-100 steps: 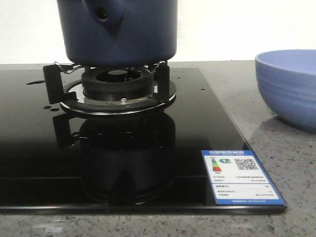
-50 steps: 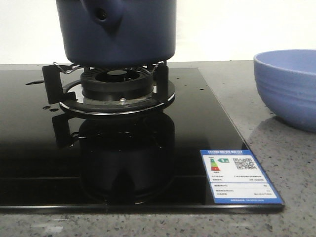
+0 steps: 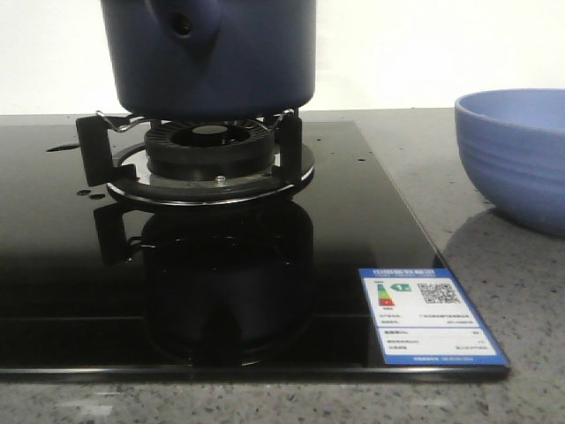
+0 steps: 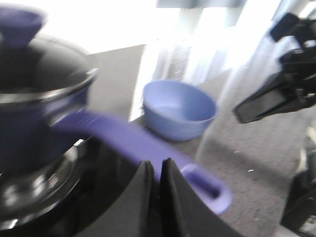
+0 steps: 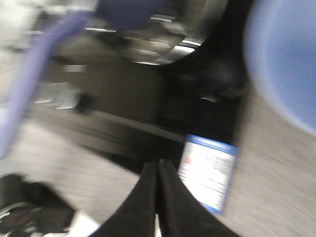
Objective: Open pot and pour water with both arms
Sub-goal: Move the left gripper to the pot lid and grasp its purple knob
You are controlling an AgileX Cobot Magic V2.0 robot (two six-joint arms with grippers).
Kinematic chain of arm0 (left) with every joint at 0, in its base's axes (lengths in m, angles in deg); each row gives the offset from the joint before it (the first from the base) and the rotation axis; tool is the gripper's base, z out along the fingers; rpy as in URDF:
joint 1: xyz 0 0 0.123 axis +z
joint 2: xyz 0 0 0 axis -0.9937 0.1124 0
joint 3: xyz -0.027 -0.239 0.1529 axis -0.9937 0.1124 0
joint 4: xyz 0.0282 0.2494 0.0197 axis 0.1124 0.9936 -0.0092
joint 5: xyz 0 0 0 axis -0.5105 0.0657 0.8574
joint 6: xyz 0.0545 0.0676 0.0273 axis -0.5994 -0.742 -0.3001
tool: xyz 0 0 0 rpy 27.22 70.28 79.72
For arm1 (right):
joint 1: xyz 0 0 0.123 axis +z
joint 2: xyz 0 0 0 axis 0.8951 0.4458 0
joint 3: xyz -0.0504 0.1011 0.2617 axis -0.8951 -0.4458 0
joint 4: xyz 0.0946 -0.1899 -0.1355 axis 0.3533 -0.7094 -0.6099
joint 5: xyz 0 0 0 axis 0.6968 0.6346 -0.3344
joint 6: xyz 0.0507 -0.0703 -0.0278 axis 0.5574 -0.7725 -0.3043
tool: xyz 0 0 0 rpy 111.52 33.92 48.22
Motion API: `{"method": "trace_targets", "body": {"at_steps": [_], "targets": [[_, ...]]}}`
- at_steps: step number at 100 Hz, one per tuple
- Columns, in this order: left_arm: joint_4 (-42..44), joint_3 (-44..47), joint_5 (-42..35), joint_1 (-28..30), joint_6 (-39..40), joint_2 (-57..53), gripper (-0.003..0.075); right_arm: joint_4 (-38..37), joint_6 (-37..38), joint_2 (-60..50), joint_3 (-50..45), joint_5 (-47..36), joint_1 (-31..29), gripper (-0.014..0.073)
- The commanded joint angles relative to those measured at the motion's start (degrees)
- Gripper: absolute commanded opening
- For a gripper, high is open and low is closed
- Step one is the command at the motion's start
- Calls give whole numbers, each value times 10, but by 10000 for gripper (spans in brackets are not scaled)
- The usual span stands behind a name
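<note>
The dark navy pot point(image 3: 212, 53) stands on the gas burner point(image 3: 210, 150), its pierced lug point(image 3: 184, 22) facing the front camera. In the left wrist view the pot point(image 4: 34, 128) carries a dark lid point(image 4: 44, 64) with a blue knob point(image 4: 19, 24). Its long blue handle point(image 4: 123, 140) reaches toward my left gripper point(image 4: 157, 165). That gripper is shut and empty, just short of the handle. My right gripper point(image 5: 158, 165) is shut and empty above the cooktop's front edge. Its view is blurred and shows the handle point(image 5: 34, 74) to one side. Neither gripper shows in the front view.
A periwinkle bowl point(image 3: 516, 155) stands on the grey counter right of the black glass cooktop point(image 3: 53, 265); it also shows in the left wrist view point(image 4: 180, 108) and right wrist view point(image 5: 286, 59). A blue-edged label point(image 3: 428, 316) sits on the cooktop's front right corner. The right arm point(image 4: 281, 94) hangs to the right of the bowl in the left wrist view.
</note>
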Motion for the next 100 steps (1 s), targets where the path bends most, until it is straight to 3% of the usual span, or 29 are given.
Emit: {"method": "trace_targets", "body": {"at_steps": [1, 14, 21, 32, 38, 45, 58, 68, 86, 100], "targets": [[-70, -48, 0, -19, -65, 37, -4, 94, -83, 4, 21, -25, 0, -69], [-71, -84, -1, -20, -134, 71, 7, 96, -136, 2, 21, -47, 0, -69], [-71, -97, 1, -20, -189, 83, 71, 96, -154, -2, 21, -65, 0, -69], [-78, -106, -21, -20, -198, 100, 301, 94, -160, -5, 22, -98, 0, -25], [-96, -107, -46, -20, -198, 108, 441, 94, -167, -5, 22, -111, 0, 46], [-107, -107, -76, -20, -202, 118, 520, 94, -173, -5, 22, -126, 0, 157], [-112, -109, -112, -20, -247, 139, 525, 94, -178, -5, 22, -155, 0, 409], [-119, -121, -119, -20, -281, 167, 526, 94, -195, -5, 22, -175, 0, 524], [-134, -173, -121, -14, -310, 236, 526, 94, -203, -5, 22, -198, 0, 539], [-182, -212, -84, 28, -333, 294, 525, 94, -203, -5, 22, -203, 0, 539]]}}
